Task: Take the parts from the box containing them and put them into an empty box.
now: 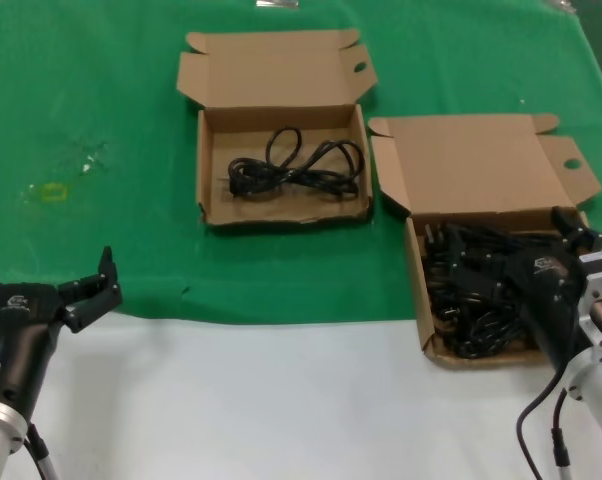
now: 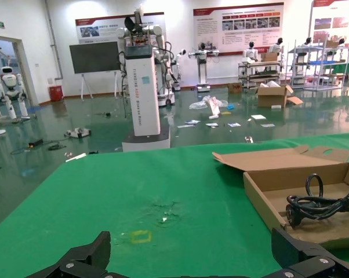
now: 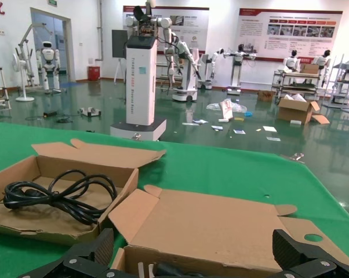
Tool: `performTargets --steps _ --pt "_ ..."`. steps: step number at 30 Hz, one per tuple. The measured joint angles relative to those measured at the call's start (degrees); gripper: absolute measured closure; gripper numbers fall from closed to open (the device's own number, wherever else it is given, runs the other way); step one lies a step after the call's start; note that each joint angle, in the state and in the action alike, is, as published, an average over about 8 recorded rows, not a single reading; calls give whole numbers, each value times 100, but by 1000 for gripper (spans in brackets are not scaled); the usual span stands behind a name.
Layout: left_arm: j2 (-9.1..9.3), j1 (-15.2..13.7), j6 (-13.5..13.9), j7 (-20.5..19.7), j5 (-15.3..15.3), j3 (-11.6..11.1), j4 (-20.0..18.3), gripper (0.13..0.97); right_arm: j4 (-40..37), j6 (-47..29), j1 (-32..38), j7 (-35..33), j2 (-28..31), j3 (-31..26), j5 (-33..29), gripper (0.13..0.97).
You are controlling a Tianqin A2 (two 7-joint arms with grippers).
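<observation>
A: Green cloth (image 1: 101, 120) is noted under two open cardboard boxes; the full box (image 1: 431, 300) sits right, the receiving box (image 1: 209, 170) near centre with one cord (image 1: 296, 165) inside.

B: Right gripper (image 1: 571, 232), jaws apart, is poised above the cord pile (image 1: 471, 290); one bundle should be pinched mid-loop. Left gripper (image 1: 51, 275) is parked, spread.

White logos mark both black tool bodies, left tool (image 1: 51, 290) and right tool (image 1: 571, 232), but no lettering is legible; wall posters (image 2: 238, 20) stay unreadable.
</observation>
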Motion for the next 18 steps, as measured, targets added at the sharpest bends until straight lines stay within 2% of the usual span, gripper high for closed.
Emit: performTargets --steps 18 --pt "0 0 0 0 0 0 0 132 0 0 0 0 0 0 0 129"
